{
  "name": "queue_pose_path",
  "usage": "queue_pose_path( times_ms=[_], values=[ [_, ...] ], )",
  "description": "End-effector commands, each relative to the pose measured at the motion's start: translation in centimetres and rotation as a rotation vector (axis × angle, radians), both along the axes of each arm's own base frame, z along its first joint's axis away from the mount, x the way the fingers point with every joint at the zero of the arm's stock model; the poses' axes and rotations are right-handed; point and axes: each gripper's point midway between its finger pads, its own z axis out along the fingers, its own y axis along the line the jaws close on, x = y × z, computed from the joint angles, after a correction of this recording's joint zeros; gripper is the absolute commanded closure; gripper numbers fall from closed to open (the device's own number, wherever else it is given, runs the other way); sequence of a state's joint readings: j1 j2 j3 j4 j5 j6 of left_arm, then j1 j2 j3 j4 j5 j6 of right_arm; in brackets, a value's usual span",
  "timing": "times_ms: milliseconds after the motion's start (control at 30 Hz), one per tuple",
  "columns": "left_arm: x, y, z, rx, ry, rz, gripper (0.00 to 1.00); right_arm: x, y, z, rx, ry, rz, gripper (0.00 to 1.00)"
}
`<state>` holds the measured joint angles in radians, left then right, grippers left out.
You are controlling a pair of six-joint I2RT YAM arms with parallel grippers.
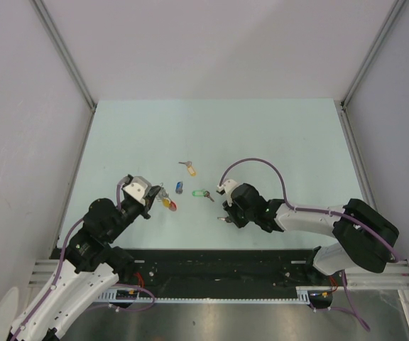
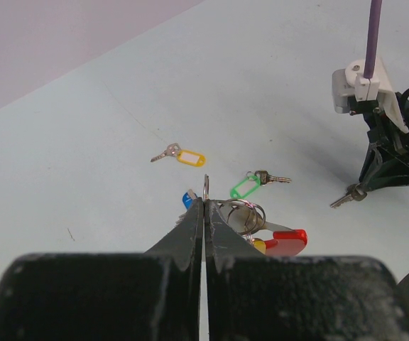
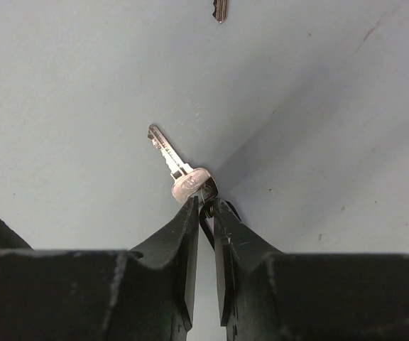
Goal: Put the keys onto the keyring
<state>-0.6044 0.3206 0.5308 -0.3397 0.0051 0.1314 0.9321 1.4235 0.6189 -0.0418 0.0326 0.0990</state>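
While the keyring (image 2: 284,241) is pinched by its wire loop in the shut left gripper (image 2: 204,203), a black-tagged key (image 3: 172,160) is clamped by its tag end in the right gripper (image 3: 204,202). Its long axis is pointed straight away from the fingers. The keyring is found to the right gripper's left, near but apart. A green-tagged key (image 1: 203,193) and a yellow-tagged key (image 1: 188,168) are seen loose on the table (image 1: 275,135).

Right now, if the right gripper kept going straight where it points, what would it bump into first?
Probably the bare table, since the right gripper, pinching a silver key, points down at it; depth is hard to judge.
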Motion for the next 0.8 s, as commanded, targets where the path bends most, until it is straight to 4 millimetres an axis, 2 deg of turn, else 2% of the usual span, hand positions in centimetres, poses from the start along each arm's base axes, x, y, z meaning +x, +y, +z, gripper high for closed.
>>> queue_pose_path(
  times_ms=[0, 467, 600, 767],
  values=[
    [0.2, -0.3, 1.2, -0.035, -0.027, -0.009, 1.00, 0.1, 0.2, -0.2, 0.008, 0.000, 0.007, 0.82],
    [0.1, -0.4, 1.2, -0.037, -0.029, -0.018, 1.00, 0.2, -0.4, 0.1, 0.019, -0.009, -0.036, 0.85],
    [0.0, -0.5, 1.2, -0.036, -0.028, -0.023, 1.00, 0.2, -0.4, 0.4, 0.027, -0.013, -0.036, 0.90],
    [-0.2, -1.0, 1.3, -0.041, -0.028, -0.050, 0.99, 0.2, -0.3, 2.1, 0.056, -0.048, -0.021, 0.99]
  ],
)
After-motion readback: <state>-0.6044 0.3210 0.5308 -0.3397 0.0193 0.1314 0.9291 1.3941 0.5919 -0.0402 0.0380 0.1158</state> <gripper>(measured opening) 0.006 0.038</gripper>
